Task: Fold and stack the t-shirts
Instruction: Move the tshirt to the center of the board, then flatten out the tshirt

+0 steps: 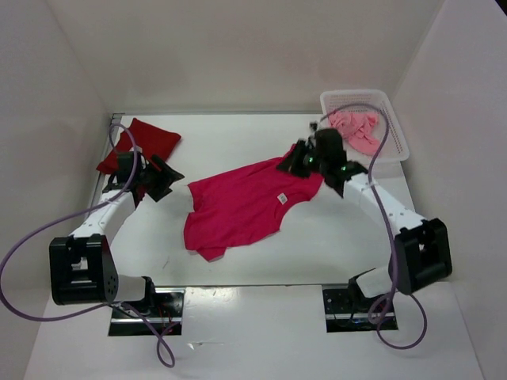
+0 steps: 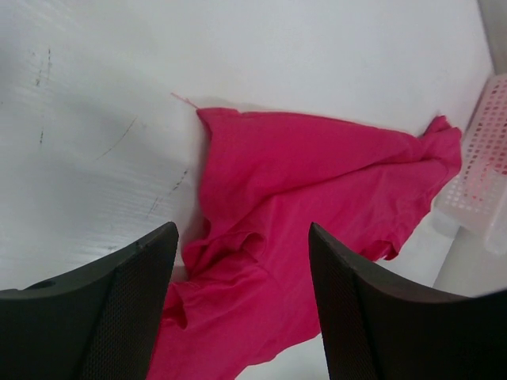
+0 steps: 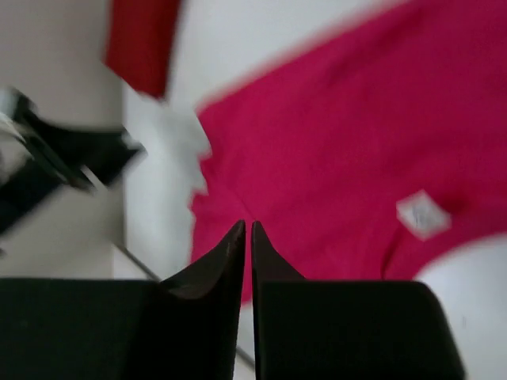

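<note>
The bright magenta-pink t-shirt [image 1: 242,207] lies spread but rumpled in the middle of the table, its white neck label facing up. It also shows in the left wrist view [image 2: 317,182] and the right wrist view [image 3: 348,134]. The dark red t-shirt [image 1: 146,141] lies folded at the far left. The light salmon pink t-shirt [image 1: 356,129] is bunched in the white mesh basket [image 1: 396,146]. My left gripper [image 1: 171,180] [image 2: 242,261] is open and empty at the magenta shirt's left sleeve. My right gripper [image 1: 285,165] [image 3: 247,228] is shut above the shirt's far right corner, with no cloth visible between its fingers.
White walls enclose the table on the left, back and right. The basket [image 2: 487,174] stands in the back right corner. The left arm [image 3: 55,170] shows at the left of the right wrist view. Both arm bases sit at the near edge.
</note>
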You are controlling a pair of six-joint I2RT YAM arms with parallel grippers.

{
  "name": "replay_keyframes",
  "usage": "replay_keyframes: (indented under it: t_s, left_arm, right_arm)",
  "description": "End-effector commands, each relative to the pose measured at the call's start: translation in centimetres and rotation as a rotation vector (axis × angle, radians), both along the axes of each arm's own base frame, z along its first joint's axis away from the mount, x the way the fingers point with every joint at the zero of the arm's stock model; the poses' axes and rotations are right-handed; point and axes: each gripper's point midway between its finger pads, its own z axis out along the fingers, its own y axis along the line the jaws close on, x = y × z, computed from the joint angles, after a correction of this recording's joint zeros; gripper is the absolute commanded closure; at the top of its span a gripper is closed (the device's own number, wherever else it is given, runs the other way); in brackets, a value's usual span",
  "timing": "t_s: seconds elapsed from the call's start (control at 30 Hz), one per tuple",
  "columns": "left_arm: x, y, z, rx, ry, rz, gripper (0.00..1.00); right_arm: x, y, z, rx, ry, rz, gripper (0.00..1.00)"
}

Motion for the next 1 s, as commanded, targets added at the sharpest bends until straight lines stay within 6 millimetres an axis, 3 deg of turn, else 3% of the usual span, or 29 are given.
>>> replay_keyframes:
  t_s: [0.0, 0.03, 0.1, 0.13, 0.17, 0.23, 0.33, 0.5, 0.57, 0.63, 0.67, 0.8, 0.83, 0.93, 0.97]
  left_arm:
    - [-0.5, -0.4, -2.2, 0.022, 0.050, -0.028, 0.26]
    - [-0.6, -0.9, -2.9, 0.028, 0.067, -0.050, 0.26]
    - [-0.5, -1.5, -3.5, 0.034, 0.077, -0.063, 0.26]
    - [-0.7, -1.8, -4.3, 0.033, 0.102, -0.074, 0.24]
    - [-0.8, -2.6, -4.9, 0.013, 0.115, -0.087, 0.23]
    - [-0.5, -3.2, -6.4, -0.001, 0.142, -0.100, 0.21]
    - [0.8, -3.9, -6.6, -0.047, 0.127, -0.111, 0.16]
    - [3.2, -4.3, -6.1, -0.051, 0.091, -0.115, 0.13]
    - [4.3, -4.3, -6.6, -0.051, 0.100, -0.114, 0.16]
    - [4.8, -4.3, -7.7, -0.053, 0.126, -0.114, 0.25]
    - [5.4, -4.3, -7.5, -0.052, 0.113, -0.114, 0.30]
    - [6.9, -5.5, -8.4, -0.066, 0.122, -0.135, 0.52]
    - [7.3, -5.5, -8.5, -0.066, 0.121, -0.136, 0.66]
    - [7.6, -6.1, -8.6, -0.078, 0.133, -0.145, 0.87]
    - [7.8, -6.1, -7.1, -0.083, 0.099, -0.140, 0.95]
  right_arm:
    - [-6.7, -0.4, -8.5, -0.081, 0.254, -0.070, 0.93]
    - [-8.8, -0.6, -10.7, -0.102, 0.304, -0.070, 0.91]
    - [-10.8, -0.8, -11.7, -0.099, 0.344, -0.089, 0.81]
    - [-12.1, -1.6, -13.9, -0.126, 0.395, -0.106, 0.71]
    - [-12.5, -1.8, -14.4, -0.126, 0.410, -0.114, 0.53]
    - [-13.2, -1.4, -15.9, -0.130, 0.443, -0.088, 0.47]
    - [-13.7, -0.3, -17.9, -0.166, 0.490, -0.044, 0.37]
    - [-12.9, 1.0, -19.0, -0.153, 0.484, -0.024, 0.28]
    - [-12.6, 1.5, -19.9, -0.158, 0.509, -0.016, 0.33]
    - [-12.1, 1.5, -20.2, -0.169, 0.511, -0.026, 0.55]
    - [-11.5, 1.6, -20.1, -0.173, 0.503, -0.033, 0.76]
    - [-9.1, 1.6, -17.1, -0.185, 0.413, -0.074, 1.00]
    - [-8.5, 1.5, -15.6, -0.182, 0.373, -0.096, 1.00]
    - [-7.4, 0.8, -12.4, -0.179, 0.309, -0.112, 1.00]
    - [-6.9, 0.4, -10.5, -0.157, 0.265, -0.120, 1.00]
